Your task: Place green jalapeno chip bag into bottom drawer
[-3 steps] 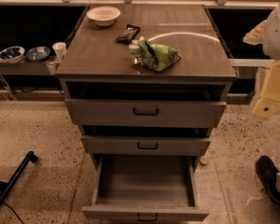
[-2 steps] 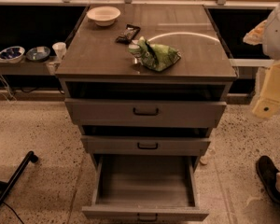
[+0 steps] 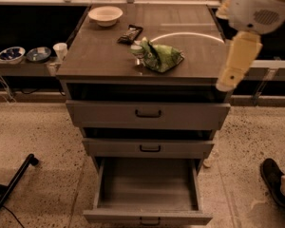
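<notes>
step: reach for the bag | green chip bag (image 3: pixel 160 57) lies on the cabinet top (image 3: pixel 99 51), not grabbed yet | bottom drawer (image 3: pixel 149 189) is pulled open | gripper (image 3: pixel 228 80) hangs by the top's right edge, apart from the bag; it is wide open | next: you likely need to move it left over the bag and grab it

White vented joint (image 3: pixel 257 4), cream tapered claw in view.

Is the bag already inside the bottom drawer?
No, the bag lies on the cabinet top, left of the arm, whose gripper is open.
</notes>
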`<action>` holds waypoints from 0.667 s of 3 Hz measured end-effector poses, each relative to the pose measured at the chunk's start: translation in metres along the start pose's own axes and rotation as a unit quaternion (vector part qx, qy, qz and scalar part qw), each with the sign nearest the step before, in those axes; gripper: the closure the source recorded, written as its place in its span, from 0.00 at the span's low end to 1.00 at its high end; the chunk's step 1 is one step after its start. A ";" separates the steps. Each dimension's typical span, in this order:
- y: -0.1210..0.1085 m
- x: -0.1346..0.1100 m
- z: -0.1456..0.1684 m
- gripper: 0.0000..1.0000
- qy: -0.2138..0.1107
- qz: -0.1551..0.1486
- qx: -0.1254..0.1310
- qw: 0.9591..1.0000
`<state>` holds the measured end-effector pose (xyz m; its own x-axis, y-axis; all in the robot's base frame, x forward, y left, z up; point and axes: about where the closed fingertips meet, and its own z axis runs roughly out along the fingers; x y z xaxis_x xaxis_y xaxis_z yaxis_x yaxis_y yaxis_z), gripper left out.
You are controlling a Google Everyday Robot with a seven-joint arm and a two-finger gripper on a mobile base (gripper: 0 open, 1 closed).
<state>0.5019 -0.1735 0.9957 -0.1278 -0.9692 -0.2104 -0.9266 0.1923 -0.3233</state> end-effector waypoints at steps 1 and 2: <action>-0.045 -0.048 0.020 0.00 -0.020 -0.012 0.031 0.999; -0.077 -0.082 0.067 0.00 -0.020 0.014 0.049 0.998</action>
<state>0.6075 -0.0987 0.9759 -0.1369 -0.9569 -0.2560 -0.8831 0.2350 -0.4060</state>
